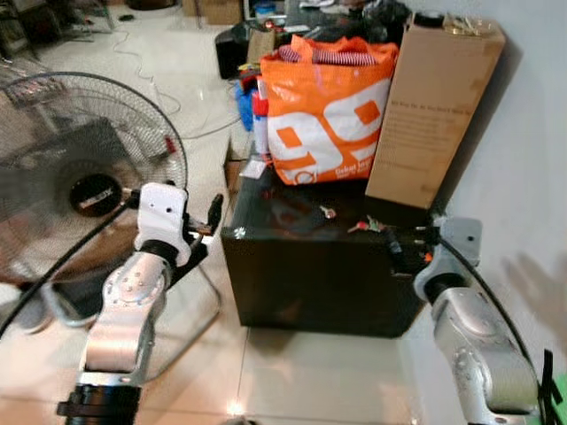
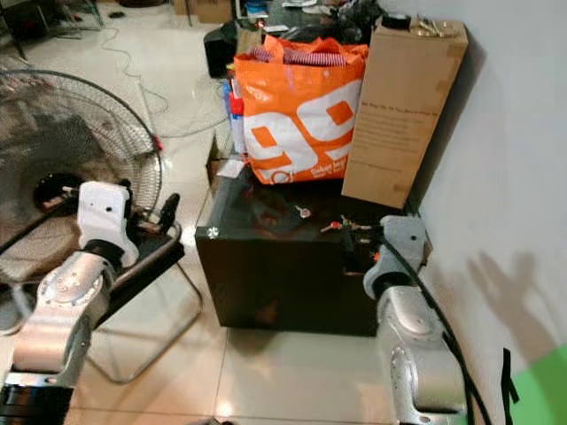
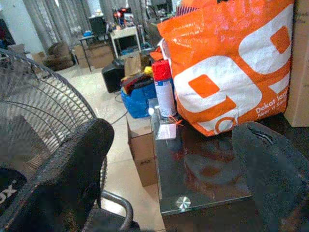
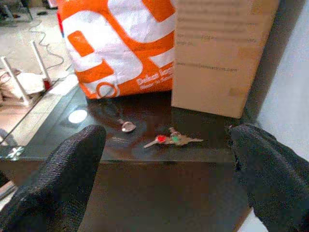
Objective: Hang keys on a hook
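From the head camera I saw a black glass-topped cabinet [image 1: 310, 274] against the wall, with an orange shopping bag [image 1: 328, 111] and a tall cardboard box [image 1: 434, 106] standing side by side at its back. The keys [image 4: 171, 140], with red and green caps, lay flat on the glass near the front edge, in front of the box. A small silver hook-like piece [image 4: 128, 126] lay apart from them, toward the bag; I could not make out exactly what it was.

My right gripper [image 4: 169, 188] sat at the cabinet's front right corner, just short of the keys, its fingers [image 4: 63, 179] spread wide and holding nothing. My left gripper [image 3: 178, 193] hung off the cabinet's left side, its fingers also apart and empty, beside a standing fan [image 1: 80, 168]. A red-capped spray can [image 3: 165, 89] stood to the left of the bag.
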### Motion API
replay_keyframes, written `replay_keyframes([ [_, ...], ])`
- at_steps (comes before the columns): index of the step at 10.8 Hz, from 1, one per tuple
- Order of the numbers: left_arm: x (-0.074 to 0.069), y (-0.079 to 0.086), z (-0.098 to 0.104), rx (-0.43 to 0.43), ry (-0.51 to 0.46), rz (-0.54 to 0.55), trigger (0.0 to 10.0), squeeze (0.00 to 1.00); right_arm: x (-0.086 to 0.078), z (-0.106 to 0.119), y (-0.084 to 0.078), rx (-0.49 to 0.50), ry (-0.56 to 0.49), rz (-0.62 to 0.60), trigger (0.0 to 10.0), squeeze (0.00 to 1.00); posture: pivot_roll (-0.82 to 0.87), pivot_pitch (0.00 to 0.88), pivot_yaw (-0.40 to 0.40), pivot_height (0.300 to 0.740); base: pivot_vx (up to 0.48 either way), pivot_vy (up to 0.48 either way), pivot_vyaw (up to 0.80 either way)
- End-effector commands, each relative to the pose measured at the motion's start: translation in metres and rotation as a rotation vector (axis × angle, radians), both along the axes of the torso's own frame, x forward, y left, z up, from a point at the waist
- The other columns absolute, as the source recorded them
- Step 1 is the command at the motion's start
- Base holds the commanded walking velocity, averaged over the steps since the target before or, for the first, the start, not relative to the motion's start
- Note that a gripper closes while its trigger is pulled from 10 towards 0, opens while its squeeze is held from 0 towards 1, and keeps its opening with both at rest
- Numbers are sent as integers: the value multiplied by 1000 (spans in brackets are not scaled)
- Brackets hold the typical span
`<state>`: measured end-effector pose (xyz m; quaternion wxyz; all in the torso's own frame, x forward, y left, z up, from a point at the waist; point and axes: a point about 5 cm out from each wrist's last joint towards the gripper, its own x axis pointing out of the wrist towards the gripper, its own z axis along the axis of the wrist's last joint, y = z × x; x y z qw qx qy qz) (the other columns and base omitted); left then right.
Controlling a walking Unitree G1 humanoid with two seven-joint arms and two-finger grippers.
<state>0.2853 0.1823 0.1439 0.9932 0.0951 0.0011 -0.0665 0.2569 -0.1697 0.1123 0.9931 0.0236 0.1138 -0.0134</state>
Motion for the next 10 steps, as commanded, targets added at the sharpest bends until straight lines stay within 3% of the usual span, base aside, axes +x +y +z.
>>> replay_keyframes([
  [1,2,-2,3,-7,-5,-14,10000,0,3,2,0,-23,-12,-15,10000,0,-28,0,46,740,334,0,0],
  [2,3,-7,2,-4,2,-45,10000,0,5,3,3,6,-24,-20,10000,0,-32,0,55,740,386,0,0],
  [6,5,-7,0,1,11,-51,10000,0,3,2,0,-67,-37,-45,10000,0,-51,0,68,740,399,0,0],
  [8,6,-10,0,-5,10,-59,10000,0,5,4,-4,-73,-52,-44,10000,0,-43,0,62,740,405,0,-678],
  [10,6,-11,1,-7,4,-64,10000,0,7,3,-1,-96,-54,-15,10000,0,-34,0,55,740,399,0,0],
])
